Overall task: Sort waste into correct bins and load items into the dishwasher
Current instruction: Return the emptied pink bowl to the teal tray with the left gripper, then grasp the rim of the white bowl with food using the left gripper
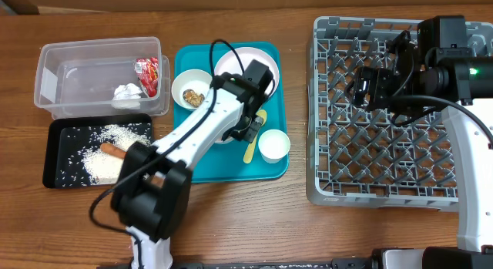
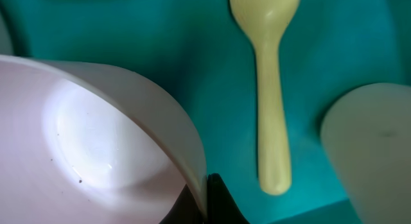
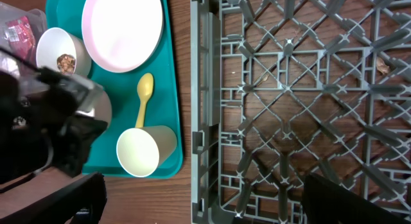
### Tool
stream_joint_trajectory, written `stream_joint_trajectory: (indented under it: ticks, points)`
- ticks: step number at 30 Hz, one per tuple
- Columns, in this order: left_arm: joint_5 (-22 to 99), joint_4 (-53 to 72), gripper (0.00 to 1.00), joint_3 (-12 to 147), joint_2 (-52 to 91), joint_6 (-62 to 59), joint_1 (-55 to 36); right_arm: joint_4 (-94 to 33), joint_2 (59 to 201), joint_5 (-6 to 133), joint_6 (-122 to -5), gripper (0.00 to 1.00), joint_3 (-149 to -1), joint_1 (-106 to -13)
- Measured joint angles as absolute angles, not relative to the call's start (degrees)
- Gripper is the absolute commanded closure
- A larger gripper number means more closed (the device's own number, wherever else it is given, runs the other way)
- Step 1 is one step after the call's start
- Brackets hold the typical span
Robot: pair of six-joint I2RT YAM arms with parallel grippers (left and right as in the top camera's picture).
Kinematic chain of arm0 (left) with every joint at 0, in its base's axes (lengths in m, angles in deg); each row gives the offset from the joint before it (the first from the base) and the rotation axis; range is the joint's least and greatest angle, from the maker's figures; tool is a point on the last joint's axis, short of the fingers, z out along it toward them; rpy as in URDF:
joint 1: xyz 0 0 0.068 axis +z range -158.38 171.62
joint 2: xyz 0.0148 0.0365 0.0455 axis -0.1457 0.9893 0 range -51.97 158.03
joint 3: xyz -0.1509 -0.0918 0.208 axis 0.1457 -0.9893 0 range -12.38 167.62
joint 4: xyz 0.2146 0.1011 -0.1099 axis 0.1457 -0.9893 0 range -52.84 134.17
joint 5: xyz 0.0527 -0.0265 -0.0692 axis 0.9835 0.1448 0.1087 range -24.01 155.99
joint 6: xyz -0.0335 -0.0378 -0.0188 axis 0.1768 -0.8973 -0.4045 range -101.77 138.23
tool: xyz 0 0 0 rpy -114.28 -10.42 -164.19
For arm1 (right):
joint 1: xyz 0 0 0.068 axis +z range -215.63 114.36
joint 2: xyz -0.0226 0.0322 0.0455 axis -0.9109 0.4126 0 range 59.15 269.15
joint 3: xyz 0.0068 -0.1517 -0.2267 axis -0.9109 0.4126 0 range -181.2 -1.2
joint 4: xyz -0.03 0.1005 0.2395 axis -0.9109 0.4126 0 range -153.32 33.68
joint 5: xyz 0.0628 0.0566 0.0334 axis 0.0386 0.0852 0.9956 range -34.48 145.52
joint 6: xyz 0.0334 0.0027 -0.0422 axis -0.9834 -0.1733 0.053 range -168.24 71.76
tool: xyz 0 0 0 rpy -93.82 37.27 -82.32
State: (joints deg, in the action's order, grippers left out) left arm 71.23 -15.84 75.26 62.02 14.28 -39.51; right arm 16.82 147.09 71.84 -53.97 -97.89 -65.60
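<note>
White bowl (image 2: 96,134), rim tight between the left jaws; right jaws wide above the grey rack (image 3: 289,89).

Left arm (image 1: 192,134) is built of white links, black joints, looped black cable (image 1: 223,47); right arm (image 1: 443,68) is cased black, green light (image 1: 475,72) lit.

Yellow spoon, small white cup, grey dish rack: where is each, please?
yellow spoon (image 2: 270,102), left wrist view, middle of its handle.
small white cup (image 3: 137,152), right wrist view, inside its open mouth.
grey dish rack (image 1: 370,196), overhead view, its front wall.
</note>
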Motion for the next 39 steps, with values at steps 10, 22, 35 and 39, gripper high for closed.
stream_joint_trajectory:
  ticks: [10, 22, 35, 39]
  points:
    - [71.71, -18.58, 0.18, 75.19, 65.1, 15.88, -39.49, 16.82, 147.09, 71.84, -54.0, 0.0, -97.89, -65.6]
    - [72.27, -26.25, 0.13, 94.8, 65.8, 16.75, -38.11, 15.88, 147.09, 71.84, -54.0, 0.0, -97.89, -65.6]
    - [72.01, -17.18, 0.5, 98.38, 69.1, 11.64, -26.46, 15.79, 147.09, 71.84, -54.0, 0.0, -97.89, -65.58]
    - [71.82, -19.06, 0.51, 98.34, 73.47, 10.7, -25.19, 15.66, 147.09, 71.79, -54.02, 0.0, -97.89, -65.58]
